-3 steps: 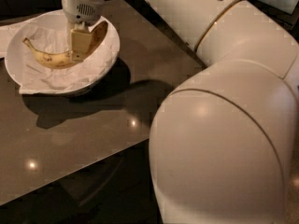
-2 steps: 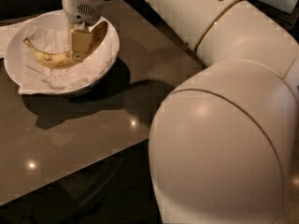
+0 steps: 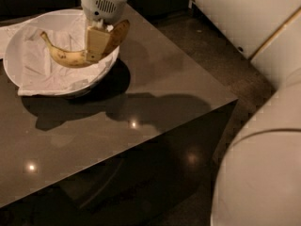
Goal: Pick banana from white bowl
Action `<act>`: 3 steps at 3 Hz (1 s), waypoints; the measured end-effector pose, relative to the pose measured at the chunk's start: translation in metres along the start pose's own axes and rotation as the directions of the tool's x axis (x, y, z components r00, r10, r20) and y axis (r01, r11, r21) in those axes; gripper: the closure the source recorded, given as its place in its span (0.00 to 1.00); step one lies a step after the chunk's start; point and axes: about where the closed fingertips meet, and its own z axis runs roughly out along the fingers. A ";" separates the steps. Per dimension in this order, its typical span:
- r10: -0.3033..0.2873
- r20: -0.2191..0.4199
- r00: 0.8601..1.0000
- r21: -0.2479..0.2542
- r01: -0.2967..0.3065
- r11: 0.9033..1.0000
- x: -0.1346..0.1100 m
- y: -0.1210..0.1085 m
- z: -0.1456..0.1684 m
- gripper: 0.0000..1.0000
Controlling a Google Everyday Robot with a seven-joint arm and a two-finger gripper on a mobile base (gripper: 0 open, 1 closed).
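The white bowl (image 3: 11, 65) stands at the table's far left corner, lined with crumpled white paper towel (image 3: 42, 76). The banana (image 3: 66, 56), yellow with brown speckles, lies across the bowl's inside, its stem pointing up and to the left. My gripper (image 3: 99, 55) comes down from above at the bowl's right side. It is shut on the banana's middle, with a tan finger (image 3: 95, 41) in front and the banana's darker right end behind. I cannot tell whether the banana still touches the paper.
The bowl sits on a dark glossy table (image 3: 141, 107), whose right corner (image 3: 235, 99) is near the floor gap. Loose white paper (image 3: 4, 32) lies at the far left. My white body (image 3: 263, 173) fills the lower right, and a white arm segment (image 3: 244, 18) fills the upper right.
The banana's middle is still held between the fingers, and the banana has shifted slightly right. My arm's white bulk has swung out to the right, uncovering more of the table.
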 end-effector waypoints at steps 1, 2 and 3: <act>0.046 -0.019 0.999 0.029 -0.046 0.999 0.008 0.018 -0.024 1.00; 0.048 -0.017 0.999 0.033 -0.047 0.998 0.007 0.019 -0.027 1.00; 0.040 -0.028 0.999 0.039 -0.039 0.999 0.003 0.018 -0.030 1.00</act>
